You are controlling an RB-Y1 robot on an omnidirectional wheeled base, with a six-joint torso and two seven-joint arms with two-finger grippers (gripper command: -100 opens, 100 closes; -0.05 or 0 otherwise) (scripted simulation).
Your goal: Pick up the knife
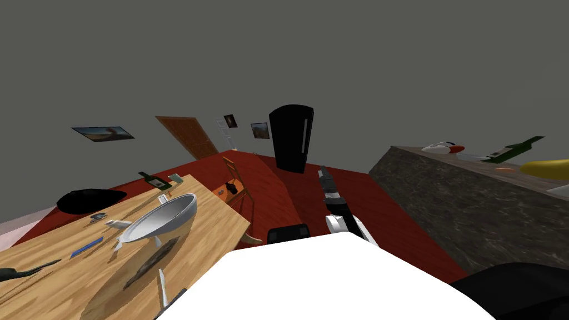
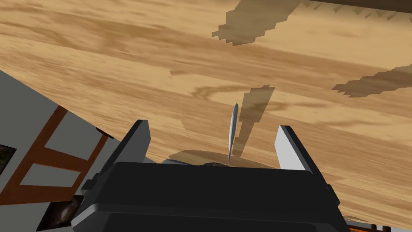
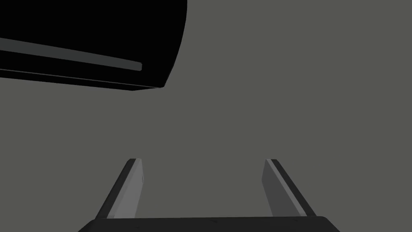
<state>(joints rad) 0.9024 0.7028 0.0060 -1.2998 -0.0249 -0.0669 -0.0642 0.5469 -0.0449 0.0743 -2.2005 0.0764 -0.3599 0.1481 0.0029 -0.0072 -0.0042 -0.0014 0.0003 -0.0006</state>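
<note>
**Left pincer spread around the knife at the wooden bench's near edge**

The left pincer [image 2: 212,125] is spread wide, and its two fingers [image 2: 287,149] grip nothing. Between them is the knife [image 2: 232,133], a thin grey sliver seen edge-on. It sits nearer one finger than the other and touches neither. Its shadow falls on the wood just beside it. I cannot tell whether the knife lies flat on the surface. Under it all is the wooden bench [image 2: 120,60], and one edge of the bench runs close past the pincer's dark body.

In the head view this spot is at the near edge of the wooden bench. Farther in, about the middle of the top, sits a large pale bowl [image 1: 166,215]. A short blue strip [image 1: 86,247] lies toward the left edge. A dark bottle [image 1: 154,180] stands upright at the far edge. A wooden chair [image 1: 236,186] stands just off the far right corner.

The right pincer [image 3: 203,160] is also spread and empty. It is held out well apart from the wooden bench, above the red floor [image 1: 300,194]. It points toward a black fridge [image 1: 292,139] that stands against the grey wall.

Off to the right is a stone bench [image 1: 472,211]. Along its top are a green bottle [image 1: 514,149], a yellow thing [image 1: 547,166] and a white and red thing [image 1: 443,148].
</note>
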